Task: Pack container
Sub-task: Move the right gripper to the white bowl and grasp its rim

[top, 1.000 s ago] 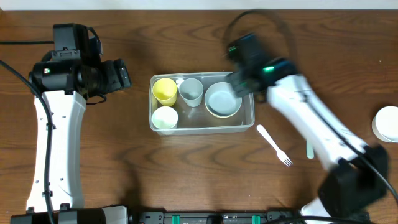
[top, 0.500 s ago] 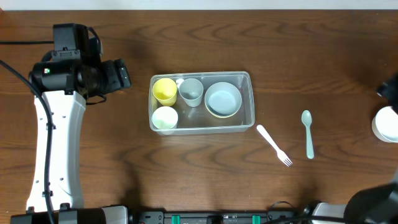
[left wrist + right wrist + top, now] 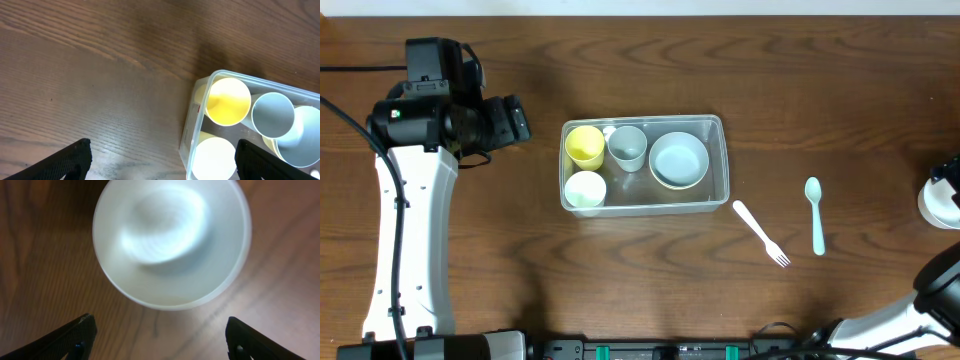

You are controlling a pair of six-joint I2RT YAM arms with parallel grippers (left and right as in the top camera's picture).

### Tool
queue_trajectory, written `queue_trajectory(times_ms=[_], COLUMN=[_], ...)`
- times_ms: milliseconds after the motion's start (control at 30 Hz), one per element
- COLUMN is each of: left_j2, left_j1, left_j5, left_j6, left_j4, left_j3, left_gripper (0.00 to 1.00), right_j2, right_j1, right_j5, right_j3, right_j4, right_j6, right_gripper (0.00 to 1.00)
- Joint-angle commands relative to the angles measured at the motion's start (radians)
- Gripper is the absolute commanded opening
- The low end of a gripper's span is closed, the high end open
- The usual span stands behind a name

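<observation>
Container (image 3: pixel 650 192) sits mid-table, long side running left-right. 4 items are inside: yellow cup (image 3: pixel 585 145) and grey cup (image 3: pixel 627 147) along the far side, white cup (image 3: pixel 585 189) in the near left corner, pale bowl (image 3: pixel 679 160) filling the right end. All sit mouth-up.

Outside it: fork (image 3: pixel 761 233) just off the near right corner, spoon (image 3: pixel 814 214) further right, both flat on the table (image 3: pixel 520 260). Loose bowl (image 3: pixel 940 200) is at the far right edge, well apart from the container.

Left gripper (image 3: pixel 162 162) is parked left of the container with its jaws wide and nothing between them. Its wrist view looks down on the container's left end.

Right gripper (image 3: pixel 160 340) is out at the table's right edge, directly over the loose bowl (image 3: pixel 170 240). Its jaws are spread wide and empty, and the bowl's rim lies ahead of the fingertips, not between them. The wrist picture is soft, so I cannot tell whether there is contact.

Step as I read it: reaching for the loose bowl, the next item to pack.

Next move calls for lowering 1 finger inside the rim and 1 outside, then closing. After that comes the carry to the container. Free floor there is scarce, so nesting it in the pale bowl looks the best fit. Fork and spoon remain.
</observation>
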Motion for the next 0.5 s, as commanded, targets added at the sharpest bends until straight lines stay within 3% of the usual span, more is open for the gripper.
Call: queue_trajectory(times_ms=[0,467], left_j2=[0.007,0.007], left_j1=[0.002,0.002], left_j5=[-0.008,-0.008], left_j6=[-0.016,-0.016], left_j4=[-0.003,-0.003], left_j3=[-0.009,-0.009], left_gripper=[0.91,0.91], right_j2=[0.045,0.196], right_j1=[0.014,0.081], right_j5=[-0.032,-0.052], right_j3=[-0.006,-0.006], right_j4=[0.031,0.147], right_j6=[-0.054,-0.132], right_gripper=[0.85,0.81])
